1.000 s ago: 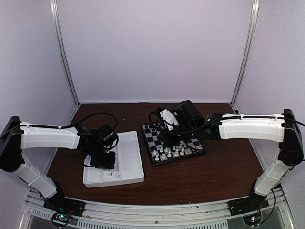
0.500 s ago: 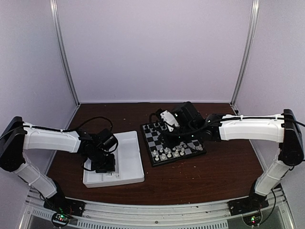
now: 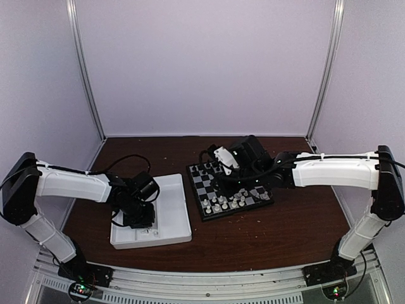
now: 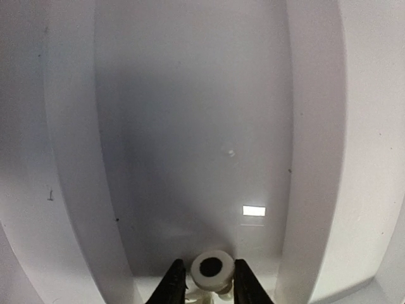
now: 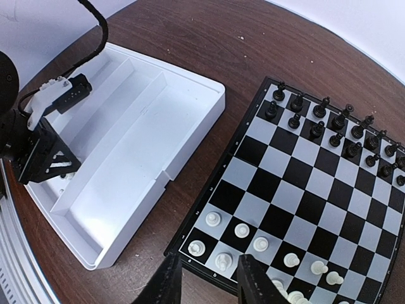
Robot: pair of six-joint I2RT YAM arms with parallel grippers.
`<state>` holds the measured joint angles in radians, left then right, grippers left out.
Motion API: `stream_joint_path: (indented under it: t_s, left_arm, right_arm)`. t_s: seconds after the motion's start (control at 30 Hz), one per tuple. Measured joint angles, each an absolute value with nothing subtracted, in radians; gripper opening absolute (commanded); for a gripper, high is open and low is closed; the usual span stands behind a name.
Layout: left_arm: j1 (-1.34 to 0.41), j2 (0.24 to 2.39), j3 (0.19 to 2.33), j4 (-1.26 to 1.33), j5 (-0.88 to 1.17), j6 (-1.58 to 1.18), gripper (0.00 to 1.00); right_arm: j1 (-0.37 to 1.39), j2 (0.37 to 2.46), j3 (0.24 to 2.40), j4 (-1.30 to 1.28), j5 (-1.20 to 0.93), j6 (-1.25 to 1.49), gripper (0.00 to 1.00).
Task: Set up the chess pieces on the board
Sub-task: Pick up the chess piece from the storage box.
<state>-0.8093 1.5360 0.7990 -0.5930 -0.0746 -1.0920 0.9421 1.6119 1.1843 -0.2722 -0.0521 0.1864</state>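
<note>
Nearer the bench's front edge now, your left gripper [image 4: 211, 286] sits low in the tray [image 4: 316, 158] at front-left, fingers pinching one white chess piece [image 4: 212, 268]. Lift straight up before crossing to the board [image 5: 297, 183].

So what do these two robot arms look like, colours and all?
Both the left arm and right arm have long white shells with black joints. Loose black cables loop near the wrists. The left tool and right tool each end in two slim black fingers.

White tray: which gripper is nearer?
Left. The left gripper is inside the tray, closed on a white chess piece; the right gripper hangs over the board, beside the tray.
</note>
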Motion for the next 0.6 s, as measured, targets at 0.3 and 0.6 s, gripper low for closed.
stream_joint_path:
  t_s: [0.3,0.6]
  left_arm:
    - [-0.809,1.494,0.781,-0.579,-0.111,-1.090,0.14]
    - [-0.809,1.341,0.735,-0.511,-0.135,-1.092,0.10]
  right_arm:
    - [0.942,1.612,1.184,-0.268,-0.058,0.188,0.34]
    - [0.960,1.644,1.185,-0.134,-0.170,0.262,0.35]
